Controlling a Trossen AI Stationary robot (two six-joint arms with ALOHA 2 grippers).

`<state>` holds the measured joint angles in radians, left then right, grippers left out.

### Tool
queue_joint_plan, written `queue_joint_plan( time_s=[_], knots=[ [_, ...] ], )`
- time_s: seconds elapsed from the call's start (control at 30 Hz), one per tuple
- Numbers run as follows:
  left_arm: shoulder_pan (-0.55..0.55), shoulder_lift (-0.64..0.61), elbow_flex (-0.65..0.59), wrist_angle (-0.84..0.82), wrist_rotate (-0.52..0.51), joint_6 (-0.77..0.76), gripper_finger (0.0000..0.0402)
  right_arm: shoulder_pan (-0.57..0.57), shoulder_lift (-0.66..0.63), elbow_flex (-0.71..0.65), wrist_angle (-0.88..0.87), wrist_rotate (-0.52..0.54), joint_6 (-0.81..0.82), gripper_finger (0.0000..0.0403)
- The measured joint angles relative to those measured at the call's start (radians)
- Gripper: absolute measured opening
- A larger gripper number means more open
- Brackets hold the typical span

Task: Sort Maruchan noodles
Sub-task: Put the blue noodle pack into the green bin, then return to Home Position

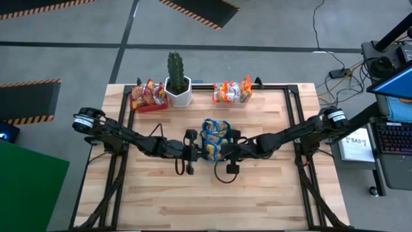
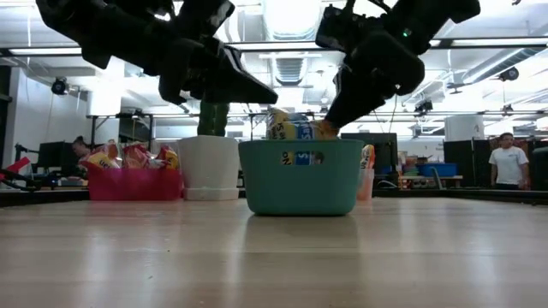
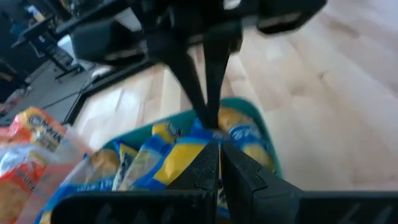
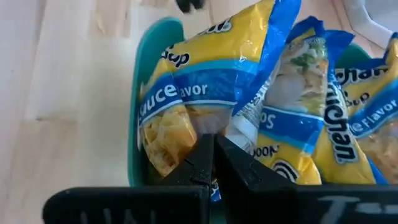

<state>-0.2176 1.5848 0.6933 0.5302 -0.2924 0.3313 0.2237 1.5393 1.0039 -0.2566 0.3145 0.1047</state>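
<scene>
While both grippers hover clenched and empty, left gripper (image 1: 191, 153) and right gripper (image 1: 226, 153) flanking it, we note yellow-blue plastic noodle packets (image 4: 249, 99) filling the teal plastic tray (image 2: 300, 178), seemingly untouched.

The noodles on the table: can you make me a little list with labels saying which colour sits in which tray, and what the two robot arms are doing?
Yellow-blue noodles: standing in the green tray, table middle
White-red noodles: in the pink tray, back left
Orange noodles: in a tray at the back, right of the cactus
Left gripper: jaws shut, beside the green tray
Right gripper: jaws shut, at the tray's other side
</scene>
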Motion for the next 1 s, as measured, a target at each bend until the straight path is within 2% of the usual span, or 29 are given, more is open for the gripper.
queue_joint_plan(
  time_s=[0.2, 0.3, 0.43, 0.53, 0.7, 0.9, 1.0],
  knots=[
    [0.000, -0.048, 0.000, -0.028, -0.013, 0.001, 0.0000, 0.001, -0.049, 0.003, -0.004, 0.000, -0.001, 0.0009],
    [0.000, -0.112, -0.001, -0.101, -0.011, 0.024, 0.0000, 0.002, -0.087, 0.003, -0.003, 0.000, -0.024, 0.0009],
    [0.005, -0.246, -0.025, -0.207, 0.067, 0.047, 0.0000, 0.005, -0.146, -0.004, 0.006, -0.014, -0.117, 0.0009],
    [0.019, -0.388, -0.114, -0.216, 0.099, 0.069, 0.0000, -0.007, -0.204, -0.041, 0.075, -0.055, -0.214, 0.0009],
    [0.073, -0.669, -0.314, -0.120, 0.099, 0.032, 0.0000, -0.069, -0.334, -0.180, 0.259, -0.098, -0.305, 0.0009],
    [0.180, -1.021, -0.524, -0.089, 0.098, -0.021, 0.0000, -0.185, -0.484, -0.428, 0.528, -0.226, -0.303, 0.0009],
    [0.225, -1.164, -0.593, -0.078, 0.100, -0.048, 0.0000, -0.235, -0.569, -0.543, 0.613, -0.247, -0.280, 0.0009]
  ],
)
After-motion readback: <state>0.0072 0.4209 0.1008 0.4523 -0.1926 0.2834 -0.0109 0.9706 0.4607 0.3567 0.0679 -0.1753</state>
